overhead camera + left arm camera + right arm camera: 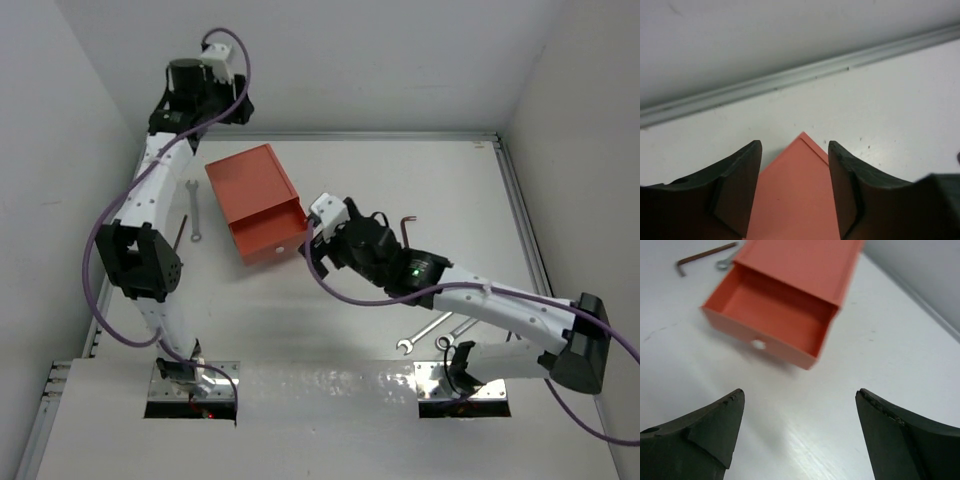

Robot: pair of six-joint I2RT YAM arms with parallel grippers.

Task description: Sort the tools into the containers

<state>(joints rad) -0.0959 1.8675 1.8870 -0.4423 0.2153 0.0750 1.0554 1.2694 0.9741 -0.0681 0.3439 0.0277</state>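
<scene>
Wrenches (425, 331), slim, stiff and probably slick, lie flat at the near side of the table (400, 180) and want pinching mid-shank, while the right gripper (800, 392) gapes empty before the open drawer (775, 312) and the left gripper (795, 145) stands parted.

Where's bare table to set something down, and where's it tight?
Bare: table between orange box and right rail, and nearer than the open drawer. Crowded: left of the box, with a wrench and the left arm.
</scene>
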